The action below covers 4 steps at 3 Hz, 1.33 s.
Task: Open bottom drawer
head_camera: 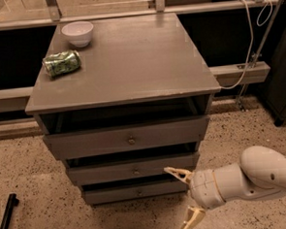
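Camera view, the one view on record.

A grey-brown three-drawer bench (130, 63) stands on a speckled floor (34, 162). On its top, at the rear left, sits a white bowl (78, 33), upright. Near the bowl, towards the front, a green can (61, 63) lies on its side; the two are apart.

The top drawer (130, 139) has the tallest front and a small centre knob. A dark gap shows above it. The middle drawer (103, 172) sits below it, also with a dark gap above.

The bottom drawer (118, 193) is the lowest of the three. Its shallow front lies just beneath the middle drawer and close to the floor. A small round knob (139, 192) marks its centre. A narrow dark strip shows above the front. Its right end is partly hidden by the arm.

The gripper (174, 201) is low at the right front corner of the bench, on a white arm (263, 174) entering from the right. Its jaws stand wide apart, one above the other. The upper finger (178, 172) crosses the lower right edge of the middle drawer. The lower finger (190, 219) hangs over the floor. Contact with either drawer cannot be determined. The knob stands well left of both fingers.

A white cable (248, 42) hangs at the rear right. A black object (6, 217) lies at the lower left.
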Available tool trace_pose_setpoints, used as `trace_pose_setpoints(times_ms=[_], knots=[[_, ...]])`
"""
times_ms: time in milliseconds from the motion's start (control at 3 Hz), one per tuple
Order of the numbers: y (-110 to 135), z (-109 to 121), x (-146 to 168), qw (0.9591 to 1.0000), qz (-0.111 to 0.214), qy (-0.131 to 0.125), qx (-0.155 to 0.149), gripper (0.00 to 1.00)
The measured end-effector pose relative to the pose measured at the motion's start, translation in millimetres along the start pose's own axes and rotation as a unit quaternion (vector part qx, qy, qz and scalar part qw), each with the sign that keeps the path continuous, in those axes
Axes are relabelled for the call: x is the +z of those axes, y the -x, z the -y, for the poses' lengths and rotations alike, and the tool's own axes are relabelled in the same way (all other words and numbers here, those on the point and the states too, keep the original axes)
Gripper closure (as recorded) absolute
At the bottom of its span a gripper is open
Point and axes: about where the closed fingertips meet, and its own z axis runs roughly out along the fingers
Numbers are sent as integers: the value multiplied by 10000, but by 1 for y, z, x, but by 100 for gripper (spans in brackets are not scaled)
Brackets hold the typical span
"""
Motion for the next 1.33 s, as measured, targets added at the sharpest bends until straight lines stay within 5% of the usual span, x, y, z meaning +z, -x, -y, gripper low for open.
trace_pose_setpoints(times_ms=[667, 1000, 1333], knots=[[-55, -4, 26, 9984, -547, -149, -78, 0], [-110, -7, 52, 9939, -817, -496, -556, 0], [-123, 12, 53, 9892, -985, -873, -638, 0]])
